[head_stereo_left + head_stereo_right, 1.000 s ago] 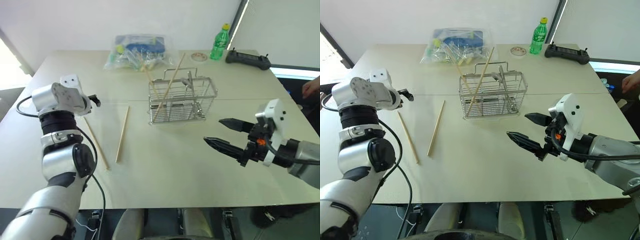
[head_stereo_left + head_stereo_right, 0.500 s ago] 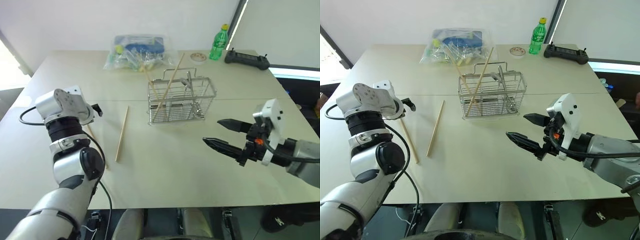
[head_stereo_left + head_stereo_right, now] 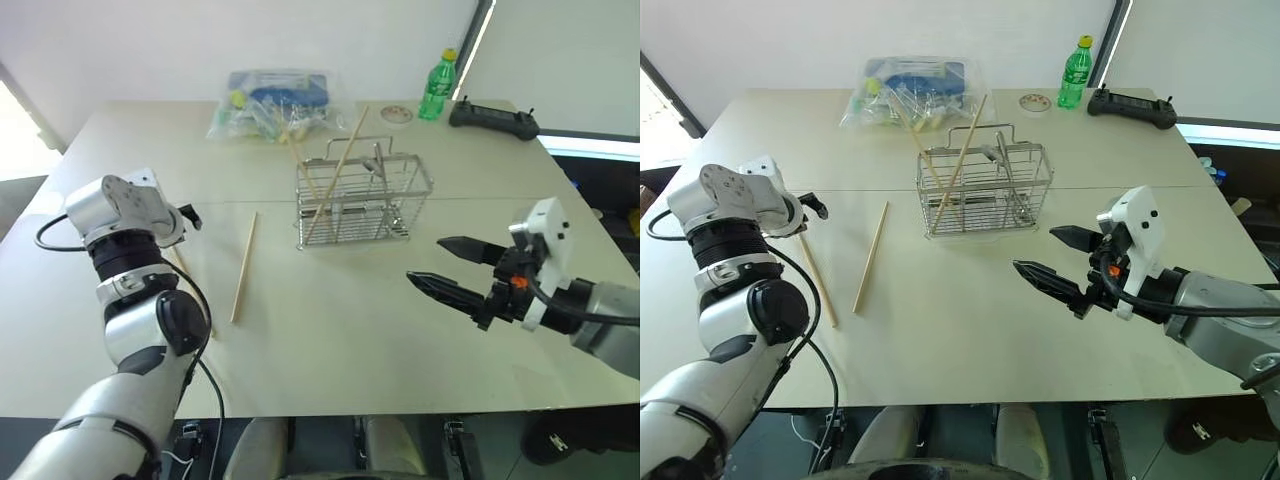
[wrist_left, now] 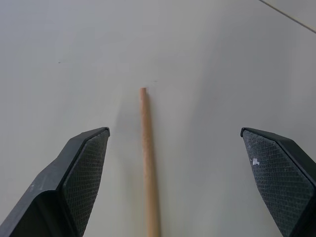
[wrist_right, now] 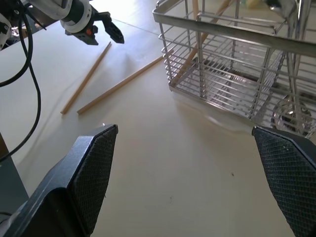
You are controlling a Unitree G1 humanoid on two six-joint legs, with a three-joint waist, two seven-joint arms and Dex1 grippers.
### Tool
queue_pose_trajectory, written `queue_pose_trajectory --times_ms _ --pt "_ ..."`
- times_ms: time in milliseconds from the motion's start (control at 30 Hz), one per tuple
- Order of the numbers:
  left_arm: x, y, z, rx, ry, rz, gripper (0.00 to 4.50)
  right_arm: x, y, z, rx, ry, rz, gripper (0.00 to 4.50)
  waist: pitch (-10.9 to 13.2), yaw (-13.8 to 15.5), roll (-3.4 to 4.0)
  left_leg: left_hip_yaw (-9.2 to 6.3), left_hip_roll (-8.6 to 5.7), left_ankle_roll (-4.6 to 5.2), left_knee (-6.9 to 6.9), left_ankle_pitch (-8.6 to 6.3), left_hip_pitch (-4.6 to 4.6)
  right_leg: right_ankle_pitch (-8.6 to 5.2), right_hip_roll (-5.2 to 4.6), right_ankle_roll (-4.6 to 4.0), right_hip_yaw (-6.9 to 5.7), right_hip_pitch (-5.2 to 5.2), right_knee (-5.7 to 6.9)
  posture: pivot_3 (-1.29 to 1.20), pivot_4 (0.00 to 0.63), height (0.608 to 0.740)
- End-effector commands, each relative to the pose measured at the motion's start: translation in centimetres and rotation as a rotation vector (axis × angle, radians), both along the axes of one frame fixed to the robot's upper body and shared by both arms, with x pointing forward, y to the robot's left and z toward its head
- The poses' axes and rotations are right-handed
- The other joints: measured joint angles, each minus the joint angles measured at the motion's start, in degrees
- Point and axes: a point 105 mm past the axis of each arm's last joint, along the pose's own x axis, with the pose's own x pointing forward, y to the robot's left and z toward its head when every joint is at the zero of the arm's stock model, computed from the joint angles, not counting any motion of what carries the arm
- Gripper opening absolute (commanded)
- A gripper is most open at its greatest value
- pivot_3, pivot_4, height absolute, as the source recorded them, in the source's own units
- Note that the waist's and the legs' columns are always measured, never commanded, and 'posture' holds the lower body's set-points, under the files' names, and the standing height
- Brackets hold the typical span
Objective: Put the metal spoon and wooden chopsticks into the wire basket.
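Left gripper (image 4: 173, 182) jaws spread, straddling chopstick (image 4: 148, 163) lying flat on table (image 3: 330, 340); thin stick may roll or slip out at closing (misaligned pinch). Right gripper (image 3: 450, 268) spread, empty. Wire basket (image 3: 362, 200) already holds two chopsticks and spoon (image 5: 291, 111).

In your head views, the left arm covered the far end of the nearer loose chopstick (image 3: 815, 280), so you could not see there whether anything touched it. The left wrist view cut that same stick off at the frame's edge, showing you just one tip and part of its length. Inside the wire basket (image 3: 985, 190), the metal spoon (image 5: 291, 111) was crossed by the mesh, and its handle ran out of the right wrist view; you could make out little beyond a round shiny bowl low in one end. The contents of the clear plastic bag (image 3: 905, 90) were too small for you to identify. The small round dish (image 3: 1036, 101) beside the green bottle (image 3: 1075, 72) showed you no detail.
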Motion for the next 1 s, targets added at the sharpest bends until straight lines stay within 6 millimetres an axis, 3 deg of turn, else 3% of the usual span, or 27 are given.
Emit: queue_pose_trajectory --times_ms 33,300,400,633,900,1000 --pt "0.3 1.0 0.3 0.008 -0.024 0.034 4.50 -0.4 0.1 0.7 -0.010 -0.031 0.024 4.46 0.0 0.0 0.00 0.00 0.00 0.00 0.00 0.00 0.00 0.00 0.00 0.00 0.00 0.01 0.00 0.00 0.150 0.726" --pt "1.1 0.4 -1.1 -0.026 -0.002 0.023 4.50 -1.0 0.3 0.5 -0.029 -0.007 0.059 4.46 -0.1 0.1 0.09 0.01 0.01 0.00 0.00 0.00 0.11 0.00 -0.01 0.00 0.00 0.08 0.04 0.00 0.150 0.726" --pt "1.3 0.1 -1.3 -0.050 -0.004 0.027 3.69 -1.0 0.3 0.6 -0.031 -0.010 0.058 4.50 -0.1 0.1 0.12 0.01 0.01 0.00 0.00 0.00 0.22 0.00 -0.01 0.01 0.00 0.18 0.05 0.00 0.150 0.726" --pt "1.6 -0.2 -1.2 -0.071 -0.006 0.033 0.06 -1.0 0.1 0.6 -0.031 -0.012 0.047 4.50 -0.1 1.4 0.12 -0.01 0.01 -0.01 0.02 0.00 0.29 0.00 -0.03 0.02 -0.01 0.34 -0.02 0.00 0.150 0.726" --pt "2.0 -1.4 -0.4 -0.128 -0.020 0.016 0.06 -0.8 0.0 0.5 -0.027 -0.013 0.037 4.50 -0.1 1.6 0.12 -0.03 0.01 -0.01 0.01 0.00 0.27 0.01 -0.03 0.04 -0.01 0.35 -0.07 0.00 0.150 0.726" --pt "3.5 -1.9 1.7 -0.163 -0.148 -0.014 0.06 -0.8 -0.1 0.5 -0.027 -0.011 0.031 4.50 -0.1 1.6 0.08 -0.04 0.01 -0.01 0.01 0.00 0.24 0.01 -0.03 0.05 -0.04 0.34 -0.10 0.00 0.150 0.726"
